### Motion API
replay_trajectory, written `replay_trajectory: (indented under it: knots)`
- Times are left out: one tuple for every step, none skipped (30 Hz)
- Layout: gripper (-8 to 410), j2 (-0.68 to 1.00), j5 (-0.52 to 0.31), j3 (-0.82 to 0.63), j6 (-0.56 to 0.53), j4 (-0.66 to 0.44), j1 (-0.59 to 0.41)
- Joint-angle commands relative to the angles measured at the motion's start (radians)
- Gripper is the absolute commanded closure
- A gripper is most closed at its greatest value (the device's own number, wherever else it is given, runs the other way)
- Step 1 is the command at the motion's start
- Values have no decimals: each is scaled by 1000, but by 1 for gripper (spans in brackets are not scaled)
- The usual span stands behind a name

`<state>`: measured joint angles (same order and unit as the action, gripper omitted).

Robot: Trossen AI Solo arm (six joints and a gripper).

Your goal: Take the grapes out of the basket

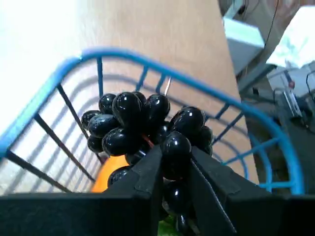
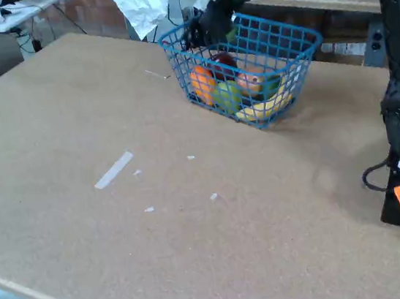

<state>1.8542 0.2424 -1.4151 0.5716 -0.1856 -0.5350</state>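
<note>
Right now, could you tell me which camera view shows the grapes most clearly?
The wrist view: the grapes sit in the middle of the frame, glossy beads clamped between the gripper fingers at the basket rim. In the fixed view the arm hides them almost entirely.

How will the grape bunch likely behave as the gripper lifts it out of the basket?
The grapes look glossy, so the beads may slip between the gripper fingers. Only a few beads seem pinched, so the rest probably dangle and sway. They could snag the basket rim.
</note>
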Motion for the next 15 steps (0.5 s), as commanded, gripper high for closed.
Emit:
replay_trajectory:
  knots:
    - [403, -55, 41, 0, -46, 31, 1]
    - [403, -69, 41, 0, -47, 33, 1]
    - [403, -80, 41, 0, -45, 33, 2]
    - [403, -92, 41, 0, -46, 33, 3]
    - [403, -104, 41, 0, -49, 32, 5]
    - [403, -116, 42, 0, -53, 32, 7]
    - [403, -128, 50, 0, -60, 32, 10]
    - [403, -140, 67, 0, -78, 32, 12]
    - [403, -151, 92, 0, -95, 31, 14]
    - [403, -162, 119, 0, -112, 30, 18]
    - [403, -171, 147, 0, -130, 28, 22]
    - [403, -181, 171, 0, -136, 23, 28]
    - [403, -189, 181, 0, -141, 20, 37]
    - [403, -196, 181, 0, -146, 16, 48]
    - [403, -203, 181, 0, -148, 10, 60]
